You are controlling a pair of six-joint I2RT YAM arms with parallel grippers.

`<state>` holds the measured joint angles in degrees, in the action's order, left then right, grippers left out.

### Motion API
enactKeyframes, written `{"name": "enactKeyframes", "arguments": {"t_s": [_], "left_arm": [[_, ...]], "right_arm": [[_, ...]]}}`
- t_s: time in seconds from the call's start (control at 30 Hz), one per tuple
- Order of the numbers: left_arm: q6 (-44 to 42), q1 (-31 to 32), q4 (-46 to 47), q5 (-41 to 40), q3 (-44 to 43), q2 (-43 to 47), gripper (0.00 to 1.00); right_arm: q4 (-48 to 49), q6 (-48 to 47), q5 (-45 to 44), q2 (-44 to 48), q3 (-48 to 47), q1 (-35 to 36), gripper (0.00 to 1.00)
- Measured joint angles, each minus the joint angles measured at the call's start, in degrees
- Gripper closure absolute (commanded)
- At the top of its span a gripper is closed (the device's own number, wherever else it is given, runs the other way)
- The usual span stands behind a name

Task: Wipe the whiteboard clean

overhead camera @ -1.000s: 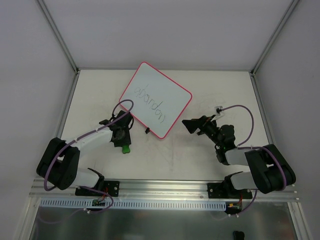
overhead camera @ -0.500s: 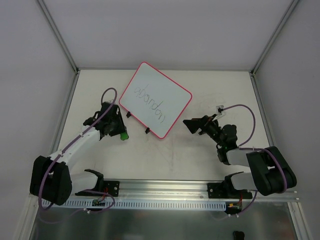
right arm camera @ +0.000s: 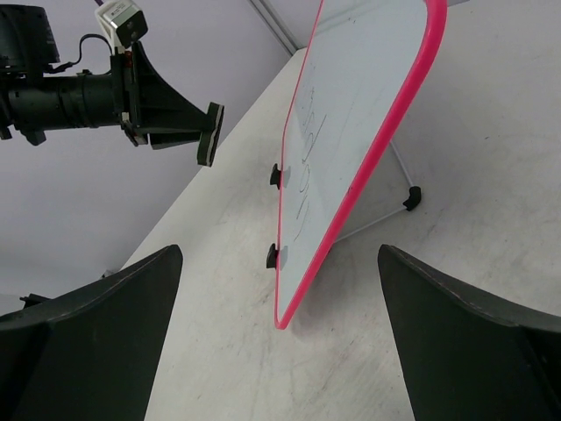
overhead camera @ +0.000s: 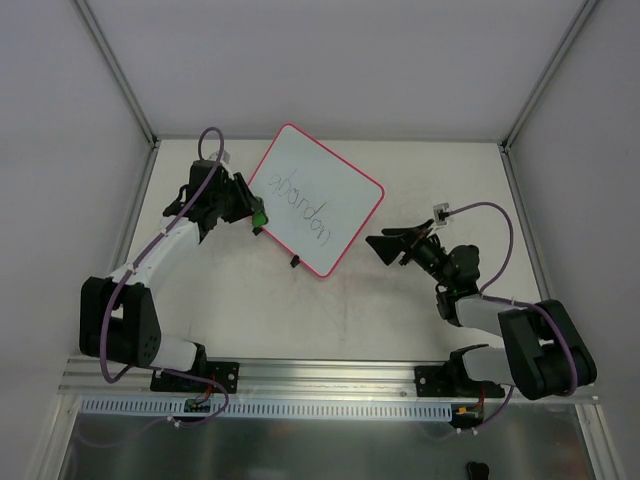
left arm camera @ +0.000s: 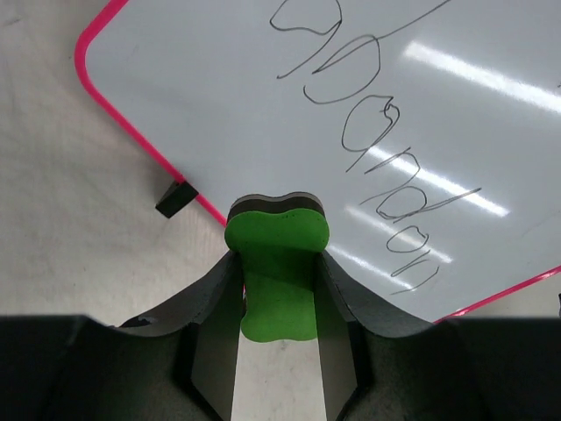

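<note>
The whiteboard [overhead camera: 315,200] stands tilted on the table, white with a pink-red frame, two black clips on its near-left edge and dark handwriting across it. It also shows in the left wrist view [left arm camera: 368,114] and edge-on in the right wrist view [right arm camera: 351,132]. My left gripper [overhead camera: 256,213] is shut on the green eraser [left arm camera: 276,267], which is held at the board's left edge, over the frame. My right gripper [overhead camera: 385,247] is open and empty, to the right of the board's near corner, apart from it.
A thin wire stand with a black foot [right arm camera: 412,198] props the board from behind. Grey walls with metal posts enclose the table on the left, back and right. A metal rail [overhead camera: 330,375] runs along the near edge.
My left arm has swung from near the front left up and back to the board's left edge, carrying the green eraser. The right gripper has barely moved.
</note>
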<state>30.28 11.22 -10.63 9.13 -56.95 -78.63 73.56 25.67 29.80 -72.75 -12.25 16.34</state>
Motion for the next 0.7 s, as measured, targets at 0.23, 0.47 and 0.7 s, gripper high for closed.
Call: {"name": "enactKeyframes", "arguments": {"t_s": [0.23, 0.47, 0.7], "left_arm": [[0.00, -2.64, 4.15, 4.15, -1.95, -4.42, 0.83], [-0.04, -4.98, 5.70, 5.42, -1.95, -2.97, 0.83], [-0.39, -7.39, 6.91, 5.66, -1.16, -1.42, 0.83]], "right_arm": [[0.35, 1.03, 0.63, -7.87, -4.39, -0.15, 0.01], [0.28, 2.56, 0.57, -16.28, -7.50, -0.24, 0.07], [-0.04, 4.20, 1.14, -19.78, -13.20, -0.04, 0.18]]}}
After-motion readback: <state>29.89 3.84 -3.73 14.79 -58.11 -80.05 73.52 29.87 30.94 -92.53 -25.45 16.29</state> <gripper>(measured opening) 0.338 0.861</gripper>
